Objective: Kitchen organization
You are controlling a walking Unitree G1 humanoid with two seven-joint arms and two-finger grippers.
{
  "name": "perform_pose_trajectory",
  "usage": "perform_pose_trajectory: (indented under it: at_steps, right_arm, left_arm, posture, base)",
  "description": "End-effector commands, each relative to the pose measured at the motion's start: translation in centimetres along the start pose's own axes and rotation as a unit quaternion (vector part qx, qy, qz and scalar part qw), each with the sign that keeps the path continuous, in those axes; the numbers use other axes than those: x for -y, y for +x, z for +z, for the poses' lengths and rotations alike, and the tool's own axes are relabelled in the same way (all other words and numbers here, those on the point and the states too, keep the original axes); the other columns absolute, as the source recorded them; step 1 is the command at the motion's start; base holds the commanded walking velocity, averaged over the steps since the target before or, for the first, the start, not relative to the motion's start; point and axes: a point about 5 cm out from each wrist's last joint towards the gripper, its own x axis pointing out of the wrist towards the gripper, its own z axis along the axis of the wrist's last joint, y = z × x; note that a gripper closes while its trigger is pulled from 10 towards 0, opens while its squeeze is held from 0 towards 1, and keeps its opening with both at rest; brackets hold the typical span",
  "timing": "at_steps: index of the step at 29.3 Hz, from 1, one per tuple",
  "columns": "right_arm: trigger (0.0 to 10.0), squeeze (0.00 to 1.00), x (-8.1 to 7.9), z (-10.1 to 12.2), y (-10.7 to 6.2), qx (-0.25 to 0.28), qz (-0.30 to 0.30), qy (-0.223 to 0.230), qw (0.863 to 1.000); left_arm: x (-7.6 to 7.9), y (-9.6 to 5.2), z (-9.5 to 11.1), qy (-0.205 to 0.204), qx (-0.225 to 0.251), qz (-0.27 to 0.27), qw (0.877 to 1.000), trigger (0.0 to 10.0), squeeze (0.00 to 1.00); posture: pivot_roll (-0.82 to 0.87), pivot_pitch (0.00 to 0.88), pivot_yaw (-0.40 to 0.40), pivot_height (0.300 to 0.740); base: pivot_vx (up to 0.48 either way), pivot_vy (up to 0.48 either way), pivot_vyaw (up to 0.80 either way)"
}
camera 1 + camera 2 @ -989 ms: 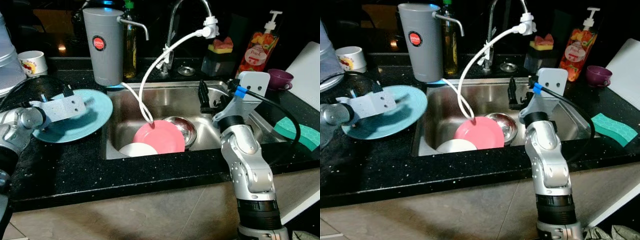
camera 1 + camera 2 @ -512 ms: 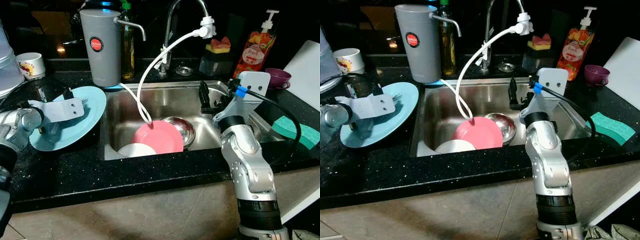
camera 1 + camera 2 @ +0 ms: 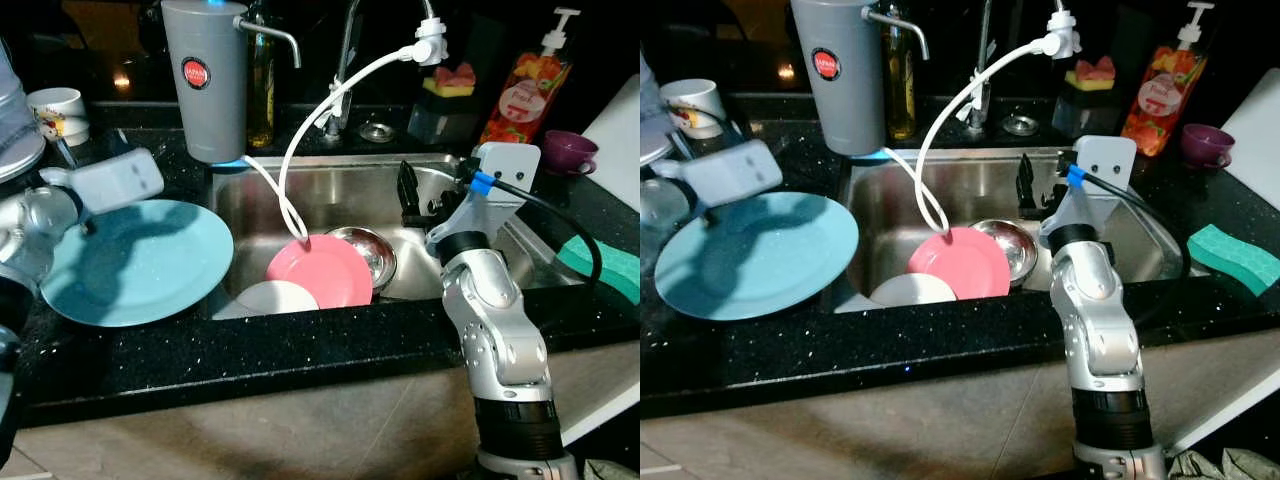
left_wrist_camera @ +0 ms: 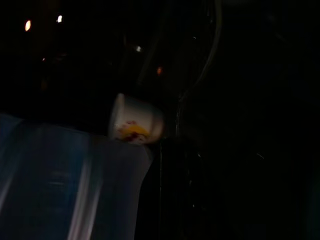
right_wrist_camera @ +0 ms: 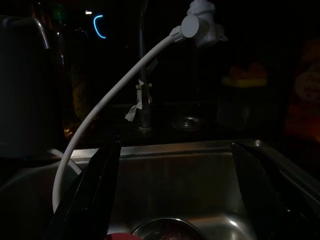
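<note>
One plate moved: the teal plate (image 3: 135, 262) now lies flat on the counter (image 3: 300, 350) just left of the sink (image 3: 330, 195), nearer than a second ago. Left gripper (image 3: 75, 205) has lifted off toward the far left, fingers' state can't tell. Right gripper (image 5: 175, 195) hangs over the sink, fingers spread wide, empty. Pink plate (image 3: 320, 272), white plate (image 3: 277, 298) and steel bowl (image 3: 368, 252) are likely next.
</note>
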Motion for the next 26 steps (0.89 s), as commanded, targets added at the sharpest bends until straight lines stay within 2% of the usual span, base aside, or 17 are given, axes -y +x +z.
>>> perform_pose_trajectory:
  at_steps: [1,5,6,7,8,11,14,17,18,19,20,21,22,23,24,25,26]
  right_arm:
    - [10.0,0.00,0.1,0.4,-0.1,0.008,0.000,0.004,1.000]
    - [10.0,0.00,0.1,0.4,0.0,0.007,0.000,0.004,1.000]
    - [10.0,0.00,0.1,0.4,0.0,0.007,0.000,0.004,1.000]
    - [10.0,0.00,0.1,0.4,0.0,0.007,0.000,0.003,1.000]
    - [10.0,0.00,0.1,0.4,0.0,0.007,0.000,0.003,1.000]
    - [10.0,0.00,0.1,0.4,0.0,0.009,0.001,0.002,1.000]
    - [10.0,0.00,0.1,0.6,0.1,0.013,0.001,0.000,1.000]
    - [10.0,0.00,0.2,0.7,0.1,0.015,-0.001,-0.005,1.000]
    - [10.0,0.00,0.3,0.7,0.1,0.015,-0.002,-0.009,1.000]
    - [10.0,0.00,0.3,0.7,0.1,0.015,-0.002,-0.009,1.000]
    - [10.0,0.00,0.4,0.8,0.0,0.015,-0.001,-0.025,1.000]
    - [10.0,0.00,0.4,0.8,0.0,0.015,-0.001,-0.025,1.000]
    - [10.0,0.00,0.6,0.8,0.0,0.014,0.000,-0.038,0.999]
    - [10.0,0.00,0.8,0.9,0.0,0.012,0.002,-0.047,0.999]
    - [10.0,0.00,0.8,0.9,0.0,0.012,0.002,-0.047,0.999]
    - [10.0,0.00,1.0,0.9,0.0,0.009,0.005,-0.054,0.998]
    - [10.0,0.00,1.0,0.9,0.0,0.009,0.005,-0.054,0.998]
  left_arm:
    - [-1.7,-0.5,0.0,-0.026,-0.001,0.014,1.000,10.0,0.00]
    - [-3.3,-1.1,0.7,-0.066,0.017,0.036,0.997,10.0,0.00]
    - [-3.5,-1.1,0.9,-0.072,0.021,0.039,0.996,10.0,0.00]
    - [-3.5,-1.1,1.7,-0.096,0.045,0.036,0.994,10.0,0.00]
    - [-3.5,-1.1,1.7,-0.096,0.045,0.036,0.994,10.0,0.00]
    - [-2.7,-1.3,4.2,-0.195,0.122,0.002,0.973,10.0,0.00]
    - [-0.9,-1.6,7.5,-0.312,0.190,-0.064,0.929,10.0,0.00]
    - [0.9,-1.7,9.5,-0.382,0.219,-0.117,0.890,10.0,0.00]
    - [1.7,-1.8,10.1,-0.405,0.224,-0.137,0.876,10.0,0.00]
    - [1.7,-1.8,10.1,-0.405,0.224,-0.137,0.876,10.0,0.00]
    - [3.1,-1.9,11.0,-0.430,0.224,-0.169,0.858,10.0,0.00]
    - [3.1,-1.9,11.0,-0.430,0.224,-0.169,0.858,10.0,0.00]
    - [4.3,-1.9,11.7,-0.457,0.219,-0.196,0.840,10.0,0.00]
    - [5.5,-1.8,12.4,-0.496,0.205,-0.223,0.814,10.0,0.00]
    - [5.5,-1.8,12.4,-0.496,0.205,-0.223,0.814,10.0,0.00]
    - [6.3,-1.5,12.8,-0.526,0.189,-0.239,0.794,10.0,0.00]
    - [6.3,-1.5,12.8,-0.526,0.189,-0.239,0.794,10.0,0.00]
  posture:
    - [0.12,0.224,-0.082,0.740]
    - [0.12,0.218,-0.084,0.740]
    - [0.12,0.216,-0.085,0.740]
    - [0.12,0.214,-0.085,0.740]
    - [0.12,0.214,-0.085,0.740]
    - [0.12,0.214,-0.085,0.740]
    - [0.11,0.208,-0.081,0.740]
    - [0.11,0.206,-0.079,0.740]
    - [0.11,0.206,-0.079,0.740]
    - [0.11,0.206,-0.079,0.740]
    - [0.10,0.204,-0.076,0.740]
    - [0.10,0.204,-0.076,0.740]
    - [0.10,0.204,-0.076,0.740]
    - [0.10,0.204,-0.076,0.740]
    - [0.10,0.204,-0.076,0.740]
    - [0.10,0.204,-0.076,0.740]
    - [0.10,0.204,-0.076,0.740]
  base:
    - [0.000,0.000,0.00]
    - [0.000,0.000,0.00]
    - [0.000,0.000,0.00]
    - [0.000,0.000,0.00]
    - [0.000,0.000,0.00]
    - [0.000,0.000,0.00]
    - [0.000,0.000,0.00]
    - [0.000,0.000,0.00]
    - [0.000,0.000,0.00]
    - [0.000,0.000,0.00]
    - [0.000,0.000,0.00]
    - [0.000,0.000,0.00]
    - [0.000,0.000,0.00]
    - [0.000,0.000,0.00]
    - [0.000,0.000,0.00]
    - [0.000,0.000,0.00]
    - [0.000,0.000,0.00]
